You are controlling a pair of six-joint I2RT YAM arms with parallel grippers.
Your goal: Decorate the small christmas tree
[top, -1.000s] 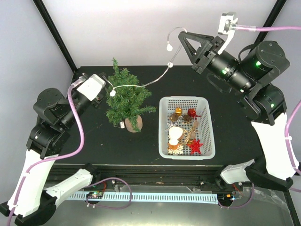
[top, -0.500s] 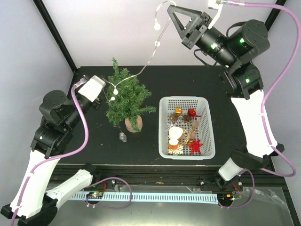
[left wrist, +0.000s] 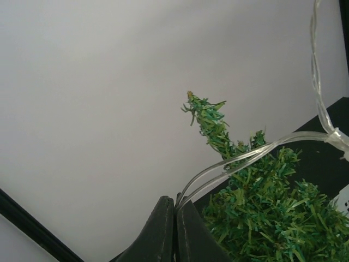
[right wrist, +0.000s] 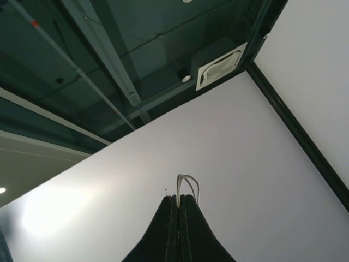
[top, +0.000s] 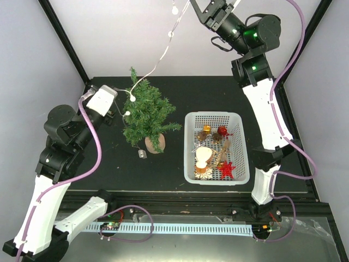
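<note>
Found the small christmas tree (top: 146,112) left of centre on the black bench (top: 218,95), standing on a round brown base (top: 155,143). Traced its long axis in the top view from that base at the lower right up to the tip at the upper left, near the bench's far edge. Saw the tip pointing upward with a slight lean to the left in the left wrist view, against a plain pale wall.

Noted the left gripper (left wrist: 175,203) closed tight just beside the tree's left flank, pinching a clear light string (top: 170,34) between its fingertips. Followed that string from there across the upper branches, past two small white bulbs by the foliage, then up in a taut slanted line to the top of the frame. Noted the right gripper (right wrist: 177,201) raised high above the bench at top centre, closed as well, with a short loop of the same string poking out between its tips.

Spotted a small pale piece (top: 143,154) on the bench, touching or just beside the base at its lower left. Spotted a white basket (top: 243,144) right of the tree and apart from it, holding a red star (top: 227,169), a white and tan ornament (top: 203,156) and several smaller gold and red pieces.
</note>
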